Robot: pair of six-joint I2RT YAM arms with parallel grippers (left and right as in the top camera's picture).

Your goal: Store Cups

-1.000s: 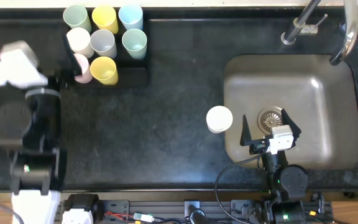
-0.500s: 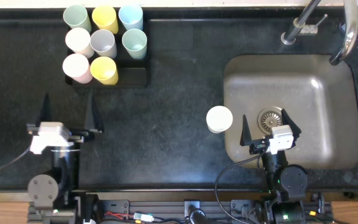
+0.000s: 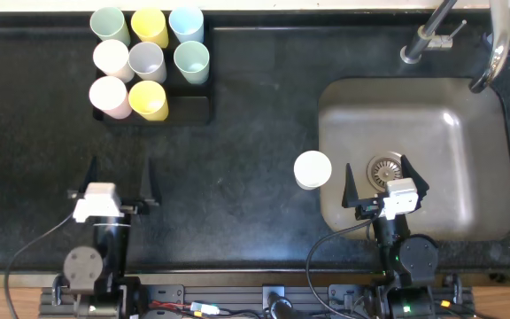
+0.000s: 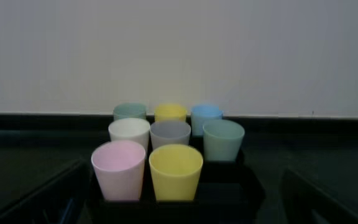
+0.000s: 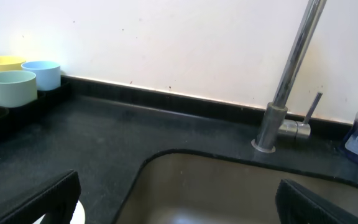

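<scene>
Upper left of the top view: black tray [image 3: 198, 112] with eight cups in it. Its lower-right slot looks vacant. White cup [image 3: 312, 169] is loose on the worktop [image 3: 237, 177] mid-frame, just beside the left rim of the sink [image 3: 467, 221], well apart from the tray.

Left hand [image 3: 119, 168]: fingers spread, empty, lower left of frame, below the tray and facing it. Right hand [image 3: 377, 173]: also spread and empty, over the sink near the drain, just right of the white cup.

Handling, my read:
- Thin-wall plastic tumbler. It's light and fairly stiff, but the wall will flex if squeezed hard.
- Smooth and tapered, so a side pinch could slip.
- Not fragile, but if dropped it would likely roll, and the sink edge is right there.
- Tips easily if nudged off-centre, so come in square.

Can't tell from above whether it's mouth up or inverted.
- If mouth up, pinch the rim with one finger inside and one outside.
- If inverted, span the body across its width with moderate force.

Right hand is nearest. The vacant slot is far over on the left arm's side, so expect a long reach or a handover. Green cup [image 3: 191, 60] and yellow cup [image 3: 149, 99] border that slot closely, so a rim pinch keeps the fingers clear when setting down.
</scene>
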